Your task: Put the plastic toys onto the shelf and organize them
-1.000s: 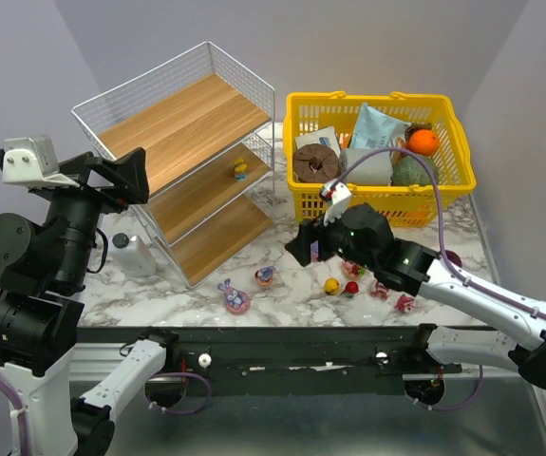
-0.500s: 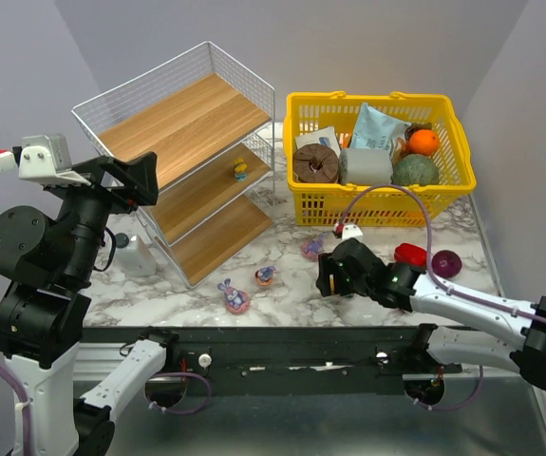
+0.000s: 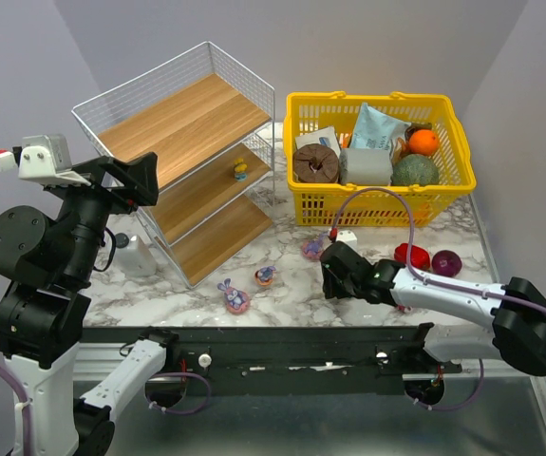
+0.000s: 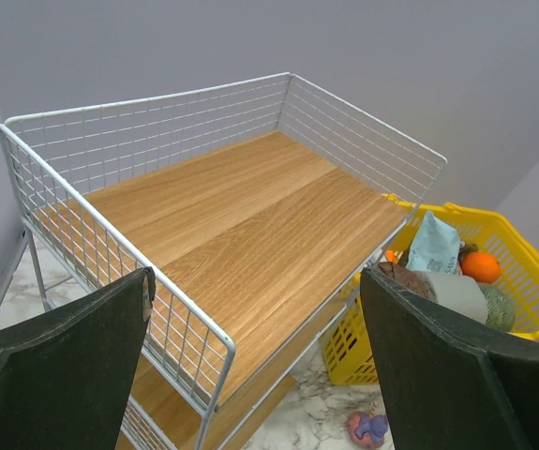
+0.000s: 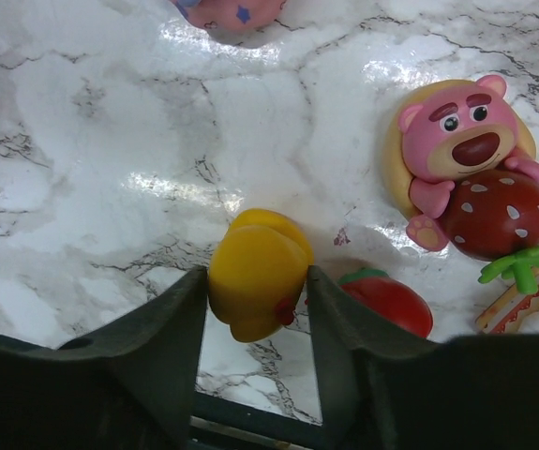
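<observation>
Down on the marble table [image 5: 82, 141], the right gripper [image 5: 255, 281] has its two fingers pressed against either side of a yellow duck toy [image 5: 250, 258]. A small red toy [image 5: 391, 300] lies just beside the duck, and a pink bear toy [image 5: 461, 155] hugging a strawberry lies a little farther off. Up at the shelf [image 4: 232, 187], the left gripper [image 4: 255, 277] is held beside the top board with fingers spread wide and empty, another duck toy [image 3: 240, 170] sits on the middle board, and purple and pink toys [image 3: 235, 300] lie on the table in front.

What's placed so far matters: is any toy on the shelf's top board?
No, the shelf's top board shows only bare wood.
</observation>
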You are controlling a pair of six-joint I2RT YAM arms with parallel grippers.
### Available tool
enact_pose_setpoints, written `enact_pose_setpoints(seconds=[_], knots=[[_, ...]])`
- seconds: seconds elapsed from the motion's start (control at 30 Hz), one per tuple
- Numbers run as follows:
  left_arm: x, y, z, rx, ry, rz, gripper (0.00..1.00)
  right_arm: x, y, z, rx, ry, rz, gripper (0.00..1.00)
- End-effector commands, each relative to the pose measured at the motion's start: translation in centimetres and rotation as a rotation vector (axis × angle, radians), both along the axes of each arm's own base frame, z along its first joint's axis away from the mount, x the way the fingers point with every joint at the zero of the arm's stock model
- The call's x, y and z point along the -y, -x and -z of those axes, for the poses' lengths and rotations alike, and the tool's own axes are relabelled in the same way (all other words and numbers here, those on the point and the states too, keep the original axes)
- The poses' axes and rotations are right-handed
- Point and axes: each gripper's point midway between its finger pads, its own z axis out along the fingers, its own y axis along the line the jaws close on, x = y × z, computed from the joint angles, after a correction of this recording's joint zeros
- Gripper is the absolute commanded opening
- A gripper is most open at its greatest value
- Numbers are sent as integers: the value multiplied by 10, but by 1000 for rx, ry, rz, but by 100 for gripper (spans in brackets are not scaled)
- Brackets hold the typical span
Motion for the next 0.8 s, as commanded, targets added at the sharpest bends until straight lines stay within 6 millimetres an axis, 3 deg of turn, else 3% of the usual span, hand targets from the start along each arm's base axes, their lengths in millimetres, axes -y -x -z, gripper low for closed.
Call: enact_pose_setpoints(seconds=[0.0,0.13,0.17,0.3,0.53,0.67,0.77], knots=[[1,5,3,-6,-5,13,99,-1,-9,-1,25,4,32,48],[2,4,4,-8,-9,14,99,-5,-11,-3,25,0,25,29],[2,3,5,-10,-8,14,99,-6,-11,-5,24,-1,23,21],[1,4,5,-8,-10,12,99,-13,-13,-26,40,-27,-3,8],[2,3,5,-6,-13,15,99,-53,-25,-117,140,-196,-129,6],[2,3,3,1,-11,17,99,-79,-30,-182,217,-325,-197,6],[2,2,2,4,-10,15,99,-94,-33,-206,247,-369,-241,6]])
